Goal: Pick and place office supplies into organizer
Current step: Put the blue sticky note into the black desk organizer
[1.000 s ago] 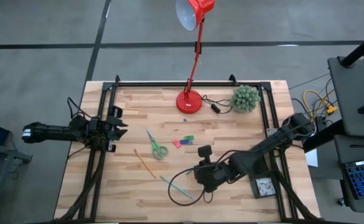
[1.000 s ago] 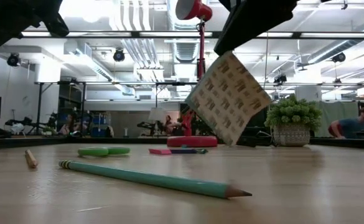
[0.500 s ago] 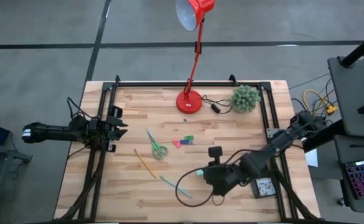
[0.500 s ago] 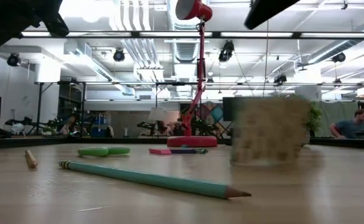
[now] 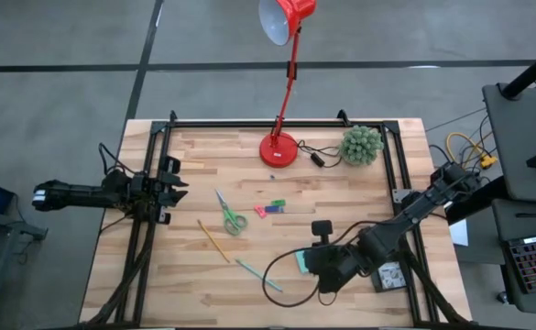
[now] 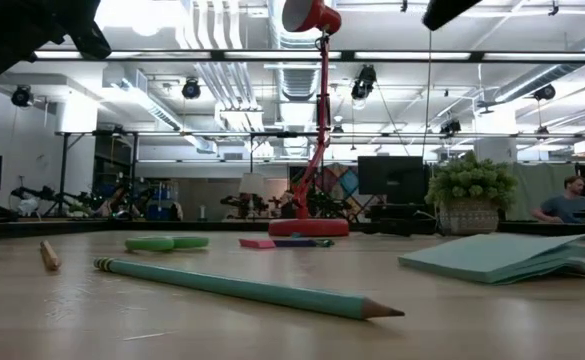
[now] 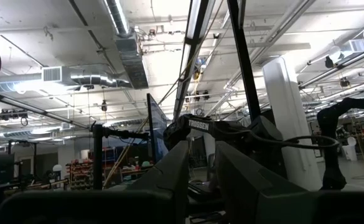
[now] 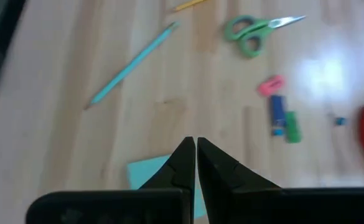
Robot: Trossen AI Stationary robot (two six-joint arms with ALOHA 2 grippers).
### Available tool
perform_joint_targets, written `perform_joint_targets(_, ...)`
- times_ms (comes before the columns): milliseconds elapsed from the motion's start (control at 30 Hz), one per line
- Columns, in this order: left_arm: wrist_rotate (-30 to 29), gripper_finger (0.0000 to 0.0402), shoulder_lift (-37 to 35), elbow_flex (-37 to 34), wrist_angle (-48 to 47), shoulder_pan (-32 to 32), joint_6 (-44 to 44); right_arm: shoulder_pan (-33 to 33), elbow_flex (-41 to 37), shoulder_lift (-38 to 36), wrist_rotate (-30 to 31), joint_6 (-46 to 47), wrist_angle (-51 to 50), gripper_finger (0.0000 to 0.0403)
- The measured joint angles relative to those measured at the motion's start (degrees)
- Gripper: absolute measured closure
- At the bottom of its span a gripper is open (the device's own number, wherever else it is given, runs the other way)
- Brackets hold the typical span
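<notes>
R gripper (image 5: 315,263) sits over the table's near-right part, approx 5 o'clock from table centre in the high view. Fingers (image 8: 183,163) pressed together, clenched on nothing. Sticky-note pad (image 5: 301,261) lies flat on the wood just beside the gripper tips, at their 9 o'clock; low view shows the pad (image 6: 497,258) resting on the table w/ its top sheets slightly lifted at one edge.

L gripper (image 5: 169,180) waits at the table's left edge by the frame rail (image 5: 148,197), approx 9 o'clock; its fingers (image 7: 169,177) stand apart w/ a narrow gap, nothing between them.

Other supplies on the wood: scissors (image 5: 230,214) left of centre; yellow pencil (image 5: 214,241) at their 7 o'clock; teal pencil (image 5: 257,274) at 6 o'clock of centre; small pink, blue, green pieces (image 5: 269,208) near centre.

Organizer (image 5: 390,275) at the near-right corner, 3 o'clock of the R gripper, partly covered by the R arm; contents cannot be told.

Red lamp (image 5: 278,148) and green plant (image 5: 361,145) at 12–1 o'clock.
</notes>
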Motion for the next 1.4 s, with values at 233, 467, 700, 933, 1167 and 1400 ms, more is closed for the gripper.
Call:
perform_joint_targets(233, 0.00, 0.0336, 0.02, 0.00, 0.00, 0.00, 0.00, 0.51, 0.00, 0.07, -6.27, 3.16, -0.04, 0.0327)
perform_joint_targets(467, 0.00, 0.0336, 0.00, -0.02, 0.00, 0.00, 0.00, 2.48, -0.61, 1.26, -6.05, 3.91, 2.20, 0.0220)
perform_joint_targets(700, -0.02, 0.0336, -0.02, 0.00, 0.02, 0.02, 0.00, 2.89, -0.70, 7.51, -5.88, 3.36, 2.37, 0.0158)
perform_joint_targets(933, -0.01, 0.0336, 0.10, 0.00, -0.02, 0.00, 0.00, 2.95, -0.72, 11.56, -6.16, 3.14, 1.45, 0.0158)
perform_joint_targets(1167, -0.04, 0.0336, 0.02, 0.00, -0.02, 0.00, 0.07, 3.13, -0.74, 14.53, -6.26, -0.13, 0.39, 0.0170)
perform_joint_targets(1400, -0.04, 0.0336, 0.11, 0.00, -0.02, 0.01, 0.07, 3.00, -0.79, 19.59, -3.38, -4.64, -3.54, 0.0164)
